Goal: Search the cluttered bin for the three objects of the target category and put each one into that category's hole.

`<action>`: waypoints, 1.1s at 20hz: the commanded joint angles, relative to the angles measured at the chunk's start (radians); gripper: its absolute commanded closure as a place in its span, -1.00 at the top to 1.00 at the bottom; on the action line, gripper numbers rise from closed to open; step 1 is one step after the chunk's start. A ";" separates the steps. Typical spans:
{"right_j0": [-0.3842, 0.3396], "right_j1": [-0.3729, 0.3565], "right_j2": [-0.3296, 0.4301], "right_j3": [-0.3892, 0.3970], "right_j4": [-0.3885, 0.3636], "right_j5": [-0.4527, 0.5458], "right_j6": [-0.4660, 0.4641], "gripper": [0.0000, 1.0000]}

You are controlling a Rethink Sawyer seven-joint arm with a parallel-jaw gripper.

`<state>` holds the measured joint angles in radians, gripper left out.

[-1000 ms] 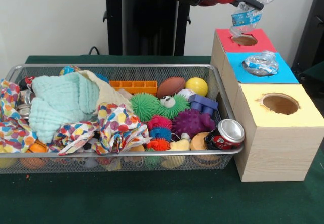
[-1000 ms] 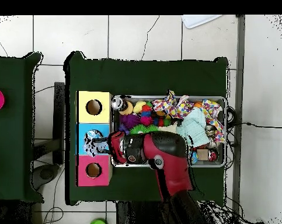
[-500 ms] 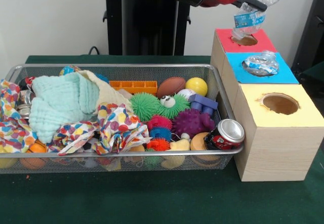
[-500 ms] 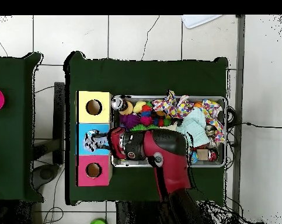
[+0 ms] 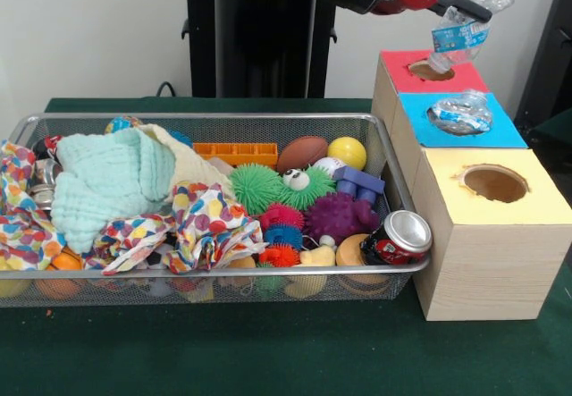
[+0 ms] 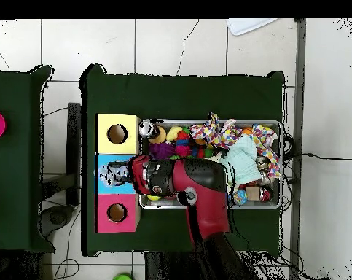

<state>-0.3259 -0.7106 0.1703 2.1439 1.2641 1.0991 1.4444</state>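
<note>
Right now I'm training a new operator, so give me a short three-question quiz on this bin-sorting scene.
1. True or false: the gripper holds a crushed clear plastic bottle.
2. What lies on the blue-topped box? A) soda can B) crushed plastic bottle C) nothing
3. Name the item in the wire mesh bin corner nearest the yellow-topped box.

Key: 1 true; 2 B, a second crushed bottle; 3 the red soda can.

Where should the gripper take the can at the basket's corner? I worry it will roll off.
Grip the can across its round side walls, coming from above. It lies tilted on the basket rim, shiny top facing outward, so its sides look exposed.
</note>
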 commanded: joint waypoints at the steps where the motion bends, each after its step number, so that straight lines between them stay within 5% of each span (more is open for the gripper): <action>1: 0.007 0.047 0.085 -0.085 0.088 -0.033 0.187 -1.00; 22: 0.041 0.081 0.080 -0.060 0.175 -0.058 0.085 -1.00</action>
<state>-0.3038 -0.6950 0.1723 2.1343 1.3337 1.0991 1.4444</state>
